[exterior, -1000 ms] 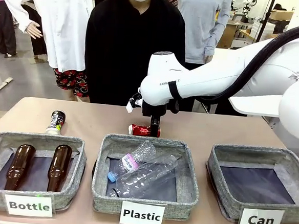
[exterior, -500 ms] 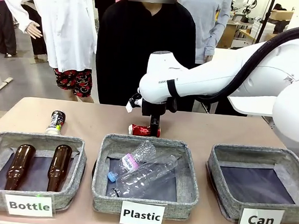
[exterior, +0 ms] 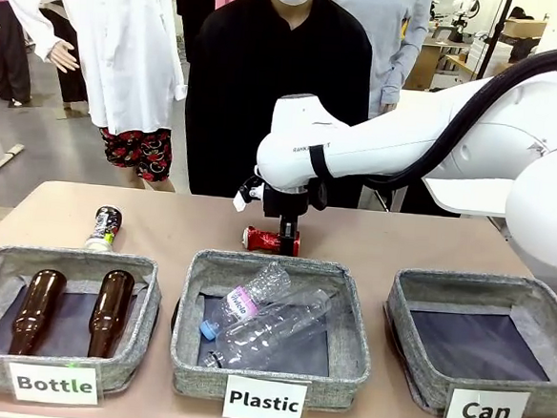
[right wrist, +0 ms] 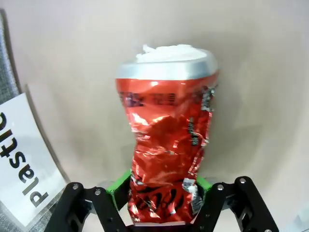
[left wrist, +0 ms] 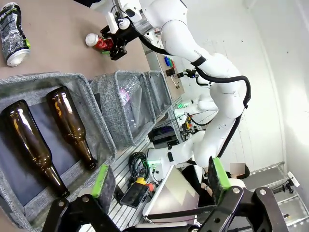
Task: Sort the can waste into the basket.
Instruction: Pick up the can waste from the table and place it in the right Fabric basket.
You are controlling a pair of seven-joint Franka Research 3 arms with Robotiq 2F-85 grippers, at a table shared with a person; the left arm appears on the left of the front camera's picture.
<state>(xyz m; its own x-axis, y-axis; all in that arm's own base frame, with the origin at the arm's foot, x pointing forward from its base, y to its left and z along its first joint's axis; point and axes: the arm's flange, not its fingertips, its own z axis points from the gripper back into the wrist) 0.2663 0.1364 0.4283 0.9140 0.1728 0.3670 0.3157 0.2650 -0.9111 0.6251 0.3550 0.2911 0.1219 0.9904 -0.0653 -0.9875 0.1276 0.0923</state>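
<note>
The crushed shiny red can (exterior: 260,238) lies on its side behind the middle basket, and my right gripper (exterior: 287,240) is shut on one end of it. In the right wrist view the green pads (right wrist: 119,185) press both sides of the red can (right wrist: 166,140), just above the tan table. The dark printed can (exterior: 104,226) lies at the far left of the table, also seen as a can (left wrist: 12,33) in the left wrist view. The grey "Can" basket (exterior: 401,296) stands at the front right with nothing inside. My left gripper (left wrist: 161,179) hangs open, off the table's side.
The "Bottle" basket (exterior: 149,286) holds two brown glass bottles. The "Plastic" basket (exterior: 189,289) holds clear plastic bottles. A person in black (exterior: 268,84) stands at the far edge. Bare tabletop lies between the red can and the "Can" basket.
My right gripper has closed on the red can, which still lies on the table. The left arm has not moved.
</note>
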